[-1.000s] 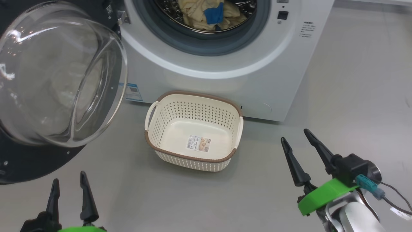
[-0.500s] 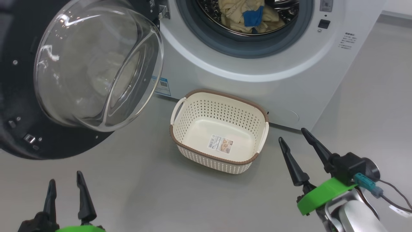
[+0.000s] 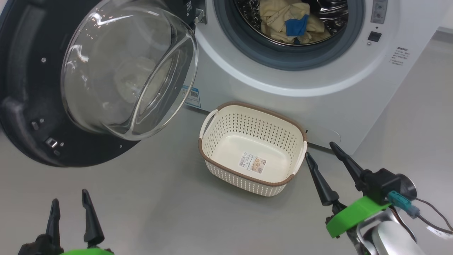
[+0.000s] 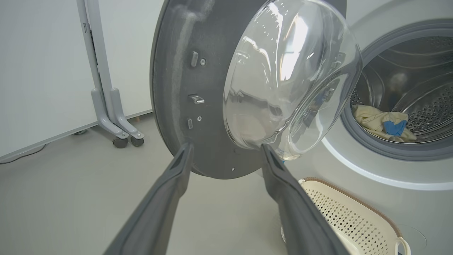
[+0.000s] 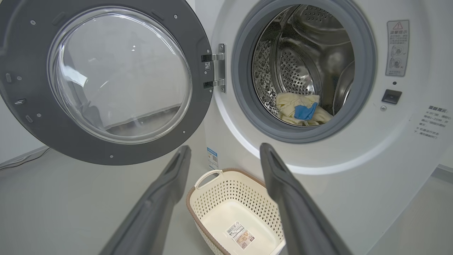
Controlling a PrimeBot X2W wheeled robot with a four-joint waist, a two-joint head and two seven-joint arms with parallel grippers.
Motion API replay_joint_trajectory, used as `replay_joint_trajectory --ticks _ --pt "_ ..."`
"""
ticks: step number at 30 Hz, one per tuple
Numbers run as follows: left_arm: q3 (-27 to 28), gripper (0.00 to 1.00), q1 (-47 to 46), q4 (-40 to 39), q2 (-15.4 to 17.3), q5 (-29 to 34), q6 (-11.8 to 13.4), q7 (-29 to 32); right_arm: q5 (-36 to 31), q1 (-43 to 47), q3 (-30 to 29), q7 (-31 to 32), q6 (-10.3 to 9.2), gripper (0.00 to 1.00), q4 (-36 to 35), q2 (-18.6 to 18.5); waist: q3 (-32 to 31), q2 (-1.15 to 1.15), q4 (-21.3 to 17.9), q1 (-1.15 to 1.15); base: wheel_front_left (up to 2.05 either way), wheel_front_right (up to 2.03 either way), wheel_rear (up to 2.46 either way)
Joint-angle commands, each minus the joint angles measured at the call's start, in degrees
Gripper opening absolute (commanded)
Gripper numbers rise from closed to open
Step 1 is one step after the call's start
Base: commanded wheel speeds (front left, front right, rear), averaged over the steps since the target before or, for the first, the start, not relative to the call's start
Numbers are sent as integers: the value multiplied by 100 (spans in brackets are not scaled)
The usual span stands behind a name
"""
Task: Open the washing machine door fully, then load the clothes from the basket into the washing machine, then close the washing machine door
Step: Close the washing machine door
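The washing machine door [image 3: 21,88] hangs wide open at the left, its glass bowl bulging toward me. In the steel drum of the white washing machine [image 3: 283,102] lie the clothes [image 3: 279,17], cream with a blue patch. The basket [image 3: 230,148] stands empty on the floor in front of the washer, a sticker on its bottom. My left gripper [image 3: 69,197] is open low at the left, below the door. My right gripper [image 3: 319,148] is open just right of the basket. Both wrist views face the door [image 4: 177,71] [image 5: 35,124], the clothes [image 4: 375,122] [image 5: 293,106] and the basket [image 4: 347,219] [image 5: 226,198].
Grey floor [image 3: 159,205] spreads in front of the washer. A white partition on a castored grey stand [image 4: 102,88] is left of the door, with a cable along its base. The open door swings out over the floor at the left.
The head camera has turned left, so washer, door and basket sit further right in the picture. Both grippers stay open in about the same places.
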Motion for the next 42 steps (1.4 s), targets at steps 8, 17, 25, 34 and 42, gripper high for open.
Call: replay_joint_trajectory --ticks 8,17,25,34,42 --pt "226 100 -78 -175 30 -92 42 -80 -26 -155 115 -37 20 100 -173 -99 12 0 94 0 0 0 0" --pt "1218 0 -158 69 30 -1565 -102 -80 -24 -144 135 -37 20 100 -181 -74 51 0 73 0 0 0 0" --pt "2832 0 -617 589 166 -2351 -599 -80 -23 -153 140 -37 20 100 -181 -71 125 0 -15 0 0 0 0" --pt "4145 0 -1673 1493 1519 -3868 -503 709 -28 -266 177 -37 20 100 -172 -67 309 0 -218 0 0 0 0" --pt "4805 0 -2713 2427 2686 -5038 -281 1726 -36 -378 227 -37 20 100 -152 -94 544 0 -463 0 0 0 0"
